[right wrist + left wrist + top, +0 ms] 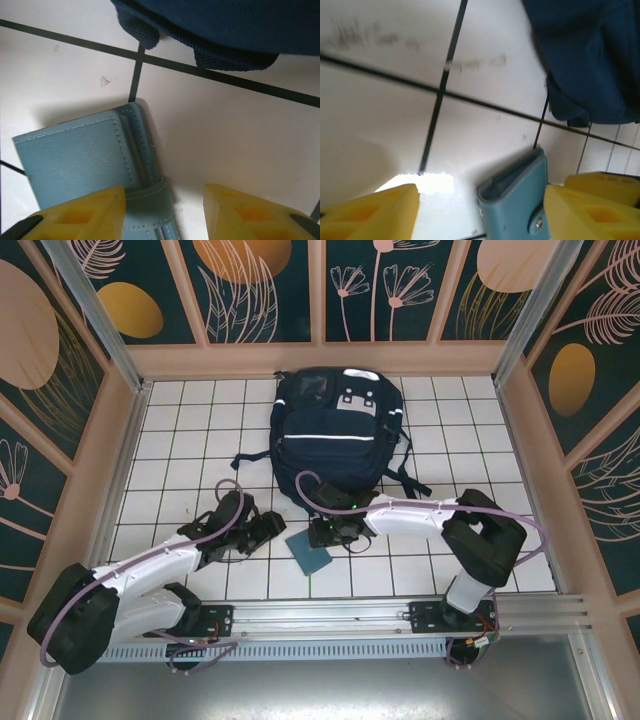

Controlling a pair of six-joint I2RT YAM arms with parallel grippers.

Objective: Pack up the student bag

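Well, teal wallet (308, 552) near student bag (335, 435).

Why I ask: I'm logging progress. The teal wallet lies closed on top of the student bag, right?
No. The teal wallet lies closed on the white tiles just in front of the student bag, not on top of it; the top external view shows it.

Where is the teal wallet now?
Top view, centre: the teal wallet lies flat on the tiles between the left gripper and right gripper, just short of the student bag.
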